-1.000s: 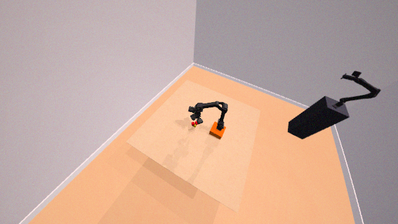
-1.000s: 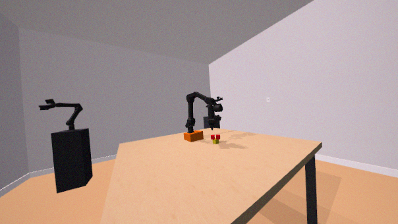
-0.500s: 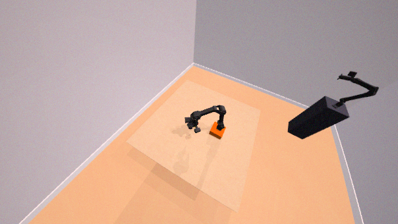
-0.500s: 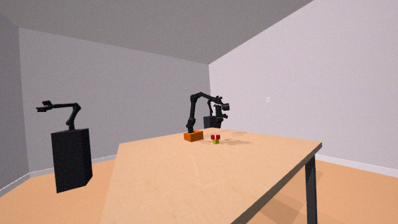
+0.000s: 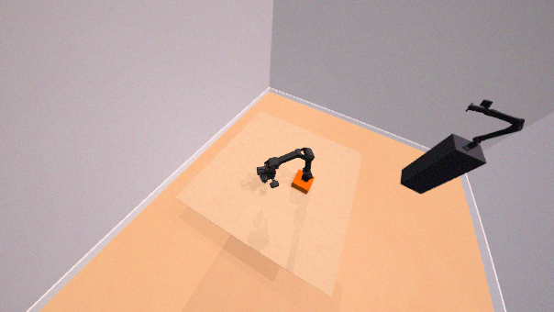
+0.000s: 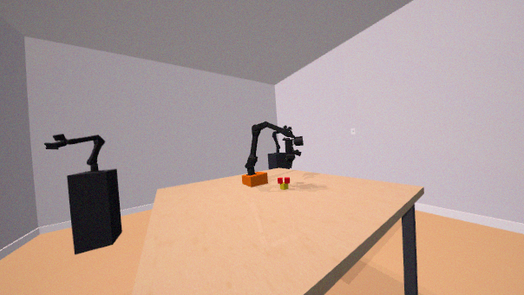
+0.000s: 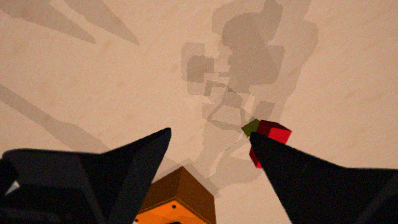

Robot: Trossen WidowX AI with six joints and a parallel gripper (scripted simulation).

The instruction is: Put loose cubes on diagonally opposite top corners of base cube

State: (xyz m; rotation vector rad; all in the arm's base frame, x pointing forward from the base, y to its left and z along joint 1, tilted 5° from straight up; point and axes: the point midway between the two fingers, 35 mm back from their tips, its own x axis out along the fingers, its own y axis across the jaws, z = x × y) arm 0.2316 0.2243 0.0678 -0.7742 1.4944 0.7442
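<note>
The yellow base cube stands on the table. Two red cubes sit on top of it: the left one and the right one, with a narrow gap between them in the exterior view. They look level there; the size of the gap is too small to tell. My gripper is open and empty, raised above the cubes. In the wrist view its right finger partly covers the stack. In the top view the arm hides nearly all of the cubes.
The arm's orange base block stands beside the stack on the wooden table. Another arm on a black pedestal stands off the table. A further dark pedestal is behind the table.
</note>
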